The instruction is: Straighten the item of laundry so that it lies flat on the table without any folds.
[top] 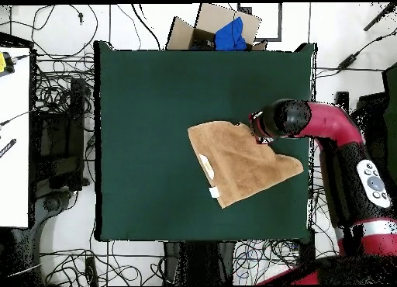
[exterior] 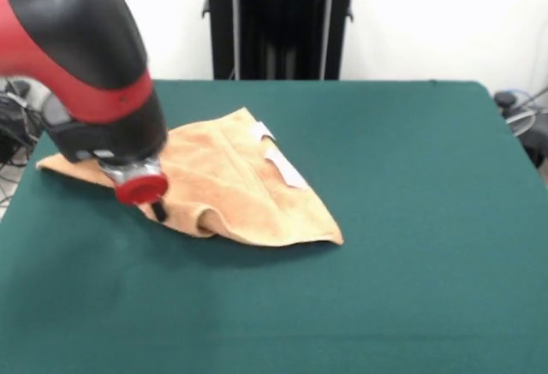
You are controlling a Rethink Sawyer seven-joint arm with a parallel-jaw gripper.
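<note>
Two white tags (exterior: 282,164) edge the towel (exterior: 231,190); wide bare table (exterior: 428,220) beyond.

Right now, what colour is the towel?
Orange-tan, with two white tags; the towel shows best in the front view.

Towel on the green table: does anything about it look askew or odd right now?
Yes. The towel is not flat: in the front view it tapers to a point at its near corner, with a raised ridge along the near edge beside the hand. It also lies skewed to the table edges. No damage visible.
</note>
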